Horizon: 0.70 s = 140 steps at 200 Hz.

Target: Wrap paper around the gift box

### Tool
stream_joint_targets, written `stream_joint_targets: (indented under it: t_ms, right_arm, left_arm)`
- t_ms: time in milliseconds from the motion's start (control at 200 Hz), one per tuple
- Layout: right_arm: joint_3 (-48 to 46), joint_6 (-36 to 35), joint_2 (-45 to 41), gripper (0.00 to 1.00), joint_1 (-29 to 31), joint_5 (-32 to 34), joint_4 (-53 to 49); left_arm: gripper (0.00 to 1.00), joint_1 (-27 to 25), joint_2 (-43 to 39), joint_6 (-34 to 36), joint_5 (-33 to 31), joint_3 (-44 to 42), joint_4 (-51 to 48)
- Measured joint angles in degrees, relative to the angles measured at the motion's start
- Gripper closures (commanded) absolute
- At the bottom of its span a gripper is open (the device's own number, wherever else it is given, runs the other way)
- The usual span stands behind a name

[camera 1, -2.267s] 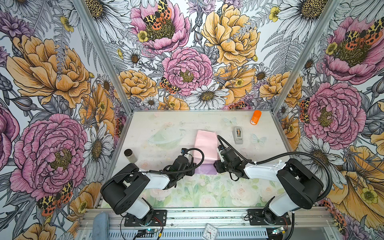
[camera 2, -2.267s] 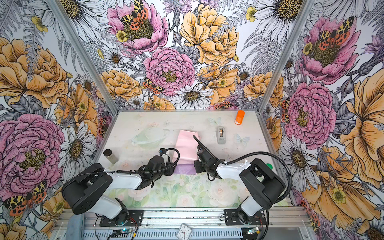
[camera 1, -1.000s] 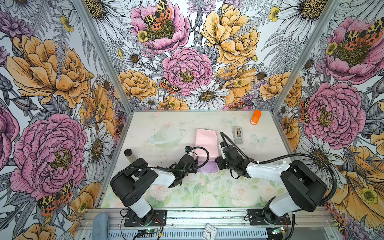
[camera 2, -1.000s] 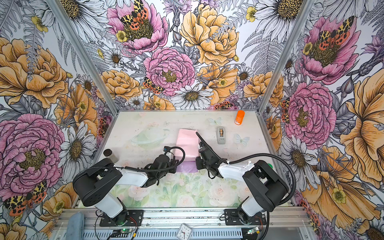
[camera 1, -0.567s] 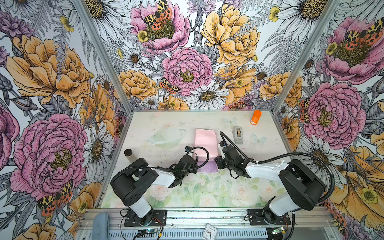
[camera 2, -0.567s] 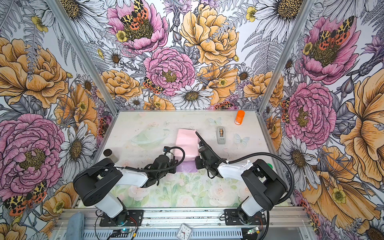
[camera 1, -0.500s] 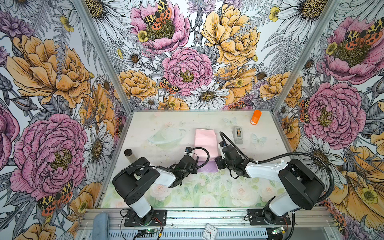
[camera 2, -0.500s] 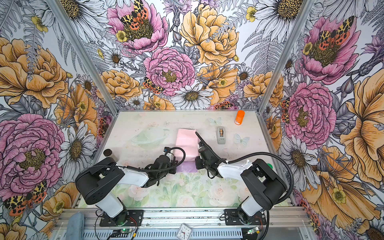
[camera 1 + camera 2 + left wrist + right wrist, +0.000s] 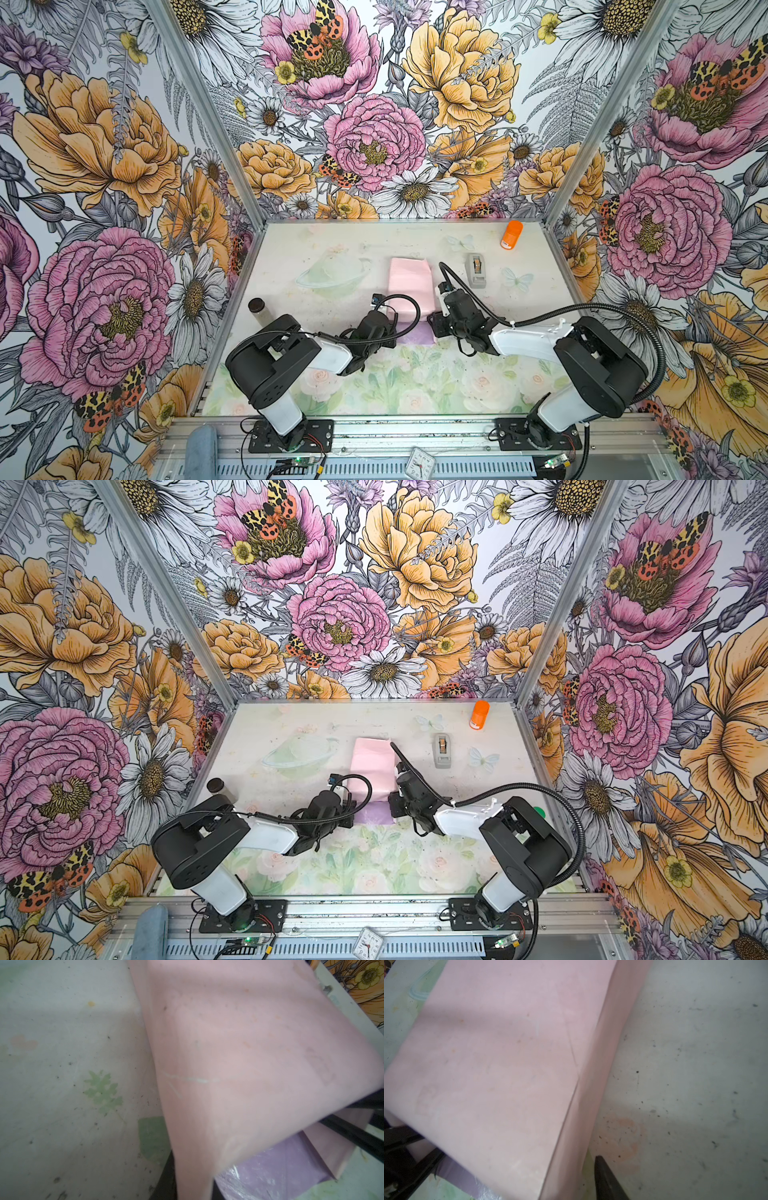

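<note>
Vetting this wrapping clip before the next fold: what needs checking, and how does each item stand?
1. Left gripper shut on the thin creased pink-and-lilac paper sheet: ok.
2. Right gripper gripping that sheet: cannot tell; only one finger shows.
3. Gift box position: mid-table, its shape showing through the paper.
4. Small grey plastic tape dispenser clear of both arms: ok.
5. Wrap closed: not ok; lilac face exposed at the near edge.

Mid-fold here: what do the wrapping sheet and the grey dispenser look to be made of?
The paper: thin coated gift wrap, likely. Its pink face is matte and holds sharp creases, while its lilac face is glossy with crinkled highlights, perhaps a film coating. The tape dispenser: probably moulded grey plastic, smooth and dull.
</note>
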Motion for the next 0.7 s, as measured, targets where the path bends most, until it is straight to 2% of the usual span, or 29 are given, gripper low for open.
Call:
stream_joint_targets:
  t_ms: [320, 525, 570, 700]
  right_arm:
    - [0.0, 0.4, 0.5, 0.85, 0.0, 0.4, 0.8]
    - [0.0, 0.5, 0.7, 0.88, 0.0, 1.4, 1.8]
    - [0.0, 0.5, 0.8, 0.86, 0.0, 1.6, 2.1]
    - [-0.2, 0.6, 0.7, 0.65, 0.0, 1.6, 2.5]
  left_arm:
    - [0.91, -0.6, -0.5, -0.2, 0.0, 0.0, 0.0]
    - [0.93, -1.4, -0.5, -0.7, -0.2, 0.4, -0.1]
    - [0.89, -1.5, -0.5, -0.8, -0.2, 0.4, -0.2]
    - [0.71, -1.8, -0.9, -1.8, -0.7, 0.4, -0.3]
